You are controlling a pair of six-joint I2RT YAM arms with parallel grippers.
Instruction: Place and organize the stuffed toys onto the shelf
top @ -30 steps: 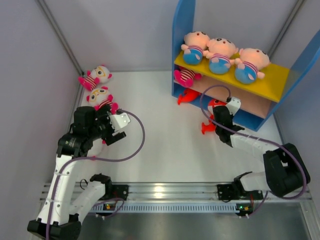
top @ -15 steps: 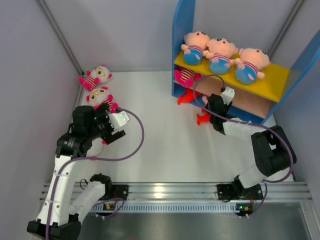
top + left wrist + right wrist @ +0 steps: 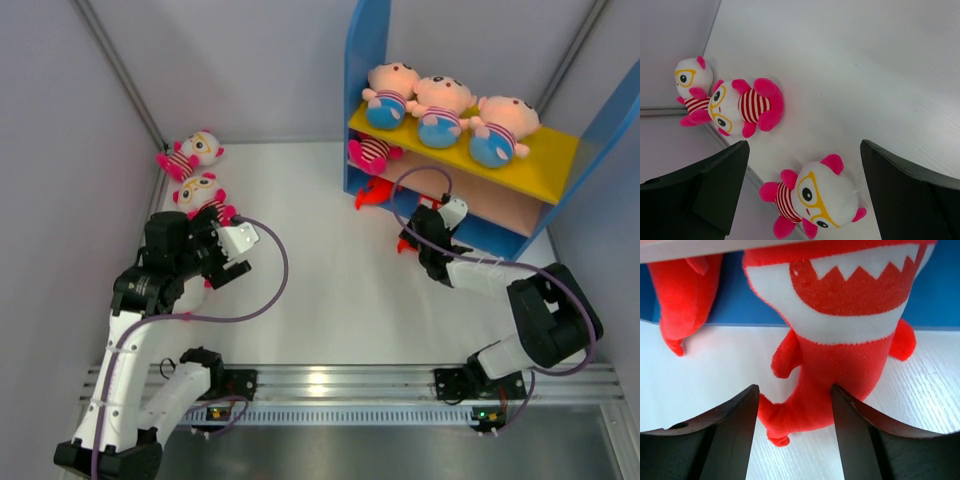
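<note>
Left gripper (image 3: 804, 146) spread wide, dark fingers (image 3: 715, 185) at the lower corners; three stuffed toys on the white table (image 3: 865, 65), all white-faced with pink ears and striped bodies; nearest toy (image 3: 815, 197) lies between the fingers, clear of both; middle toy (image 3: 742, 107) and far toy (image 3: 691, 85) touch each other by the grey wall (image 3: 670, 30).

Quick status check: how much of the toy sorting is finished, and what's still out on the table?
Done: three peach dolls on the shelf's yellow top board, one striped doll on the middle board, one red fish at the base. In hand: the right gripper is letting go of a second fish by the shelf base. Remaining: at least two loose striped dolls on the table, under the open left gripper.
</note>
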